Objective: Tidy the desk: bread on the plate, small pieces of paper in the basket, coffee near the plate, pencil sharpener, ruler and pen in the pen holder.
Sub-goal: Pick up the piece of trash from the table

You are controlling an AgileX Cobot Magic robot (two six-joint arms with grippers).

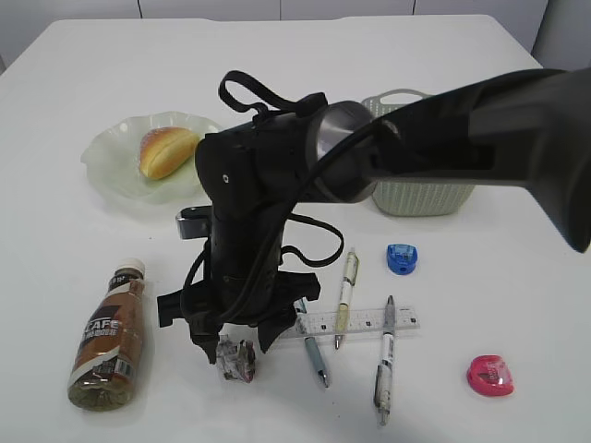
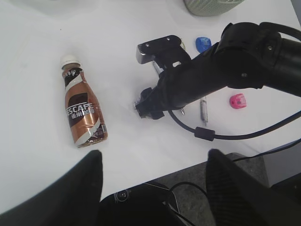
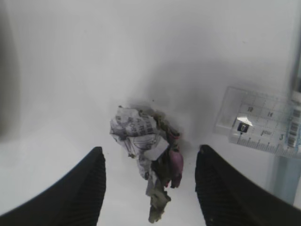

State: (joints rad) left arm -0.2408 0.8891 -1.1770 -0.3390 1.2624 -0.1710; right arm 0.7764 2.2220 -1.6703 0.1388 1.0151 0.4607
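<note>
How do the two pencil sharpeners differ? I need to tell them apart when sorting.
The blue sharpener lies closer to the basket; the pink sharpener lies near the desk's front edge. The blue one looks smaller than the pink one. Both are loose on the desk, untouched.

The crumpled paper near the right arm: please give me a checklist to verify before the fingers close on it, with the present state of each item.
1. Paper wad lies between the right gripper fingers: ok, roughly centred in the right wrist view.
2. Fingers open wide enough: ok, a gap shows on both sides of the wad.
3. Fingers low enough to grip: ok, the tips are down level with the wad.
4. Ruler outside the fingers: ok, it lies to the right, apart from the wad.
5. Basket free to receive: cannot tell, the arm hides its opening.
6. Left gripper out of the way: ok, it hangs open at the desk edge.
</note>
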